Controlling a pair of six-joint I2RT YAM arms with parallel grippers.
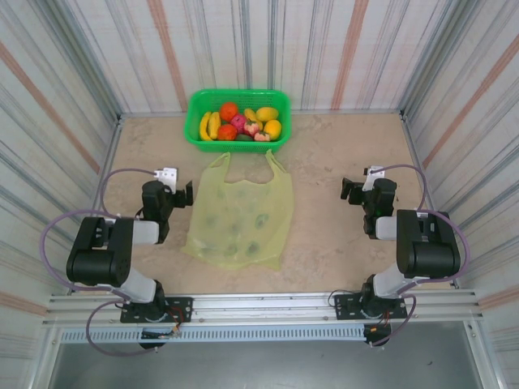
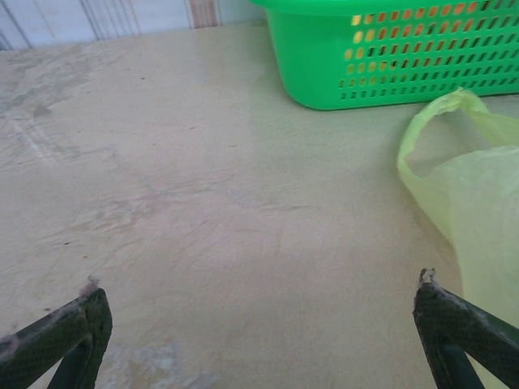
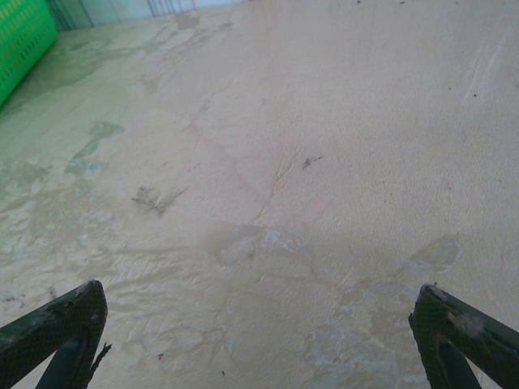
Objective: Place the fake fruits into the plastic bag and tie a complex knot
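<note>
Beige tabletop [image 1: 340, 146]: flat yellow-green plastic bag [image 1: 239, 215]; glossy fake fruits [image 1: 238, 122], maybe ten, sit in green mesh basket [image 1: 238, 147] at 12 o'clock; left gripper [image 2: 259, 285], right gripper [image 3: 259, 292] agape.

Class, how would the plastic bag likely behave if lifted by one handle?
Probably floppy: the plastic bag lies flat and creased on the table. Likely light: its film looks thin and translucent.

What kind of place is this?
Likely a robot test booth, not a home: a left arm and right arm bolted to a metal rail, striped walls closing in the table, and a basket of fake fruits by a plastic bag.
</note>
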